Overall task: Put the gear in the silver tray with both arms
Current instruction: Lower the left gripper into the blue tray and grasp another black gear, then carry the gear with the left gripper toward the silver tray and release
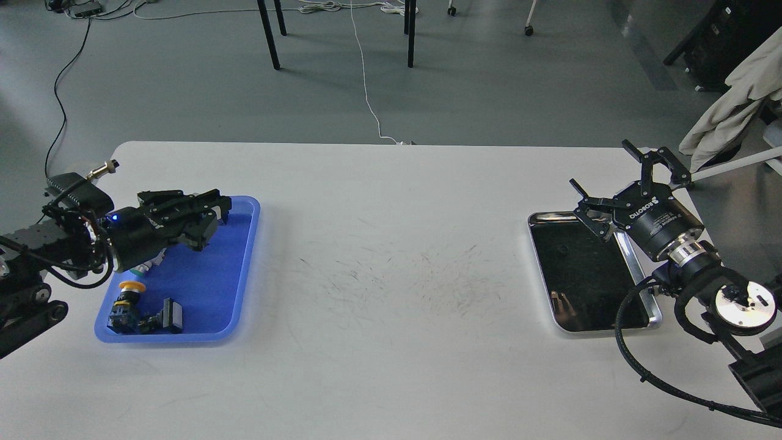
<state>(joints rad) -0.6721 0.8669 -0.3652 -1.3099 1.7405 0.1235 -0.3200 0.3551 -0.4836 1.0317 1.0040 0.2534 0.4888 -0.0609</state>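
Note:
The silver tray (581,278) lies at the table's right, with a dark reflective bottom. A small dark speck (562,249) on its bottom is too small to tell. My right gripper (600,165) is open and empty, hovering over the tray's far right corner. My left gripper (215,223) is nearly closed above the far end of the blue tray (208,287) and hides the parts under it. I cannot make out a gear. A yellow-capped push button (131,288) and a black switch block (171,315) lie at the blue tray's near end.
The white table (391,256) has scuff marks in its middle. A beige cloth (739,98) hangs beyond its far right corner. Chair legs and cables are on the floor behind the table.

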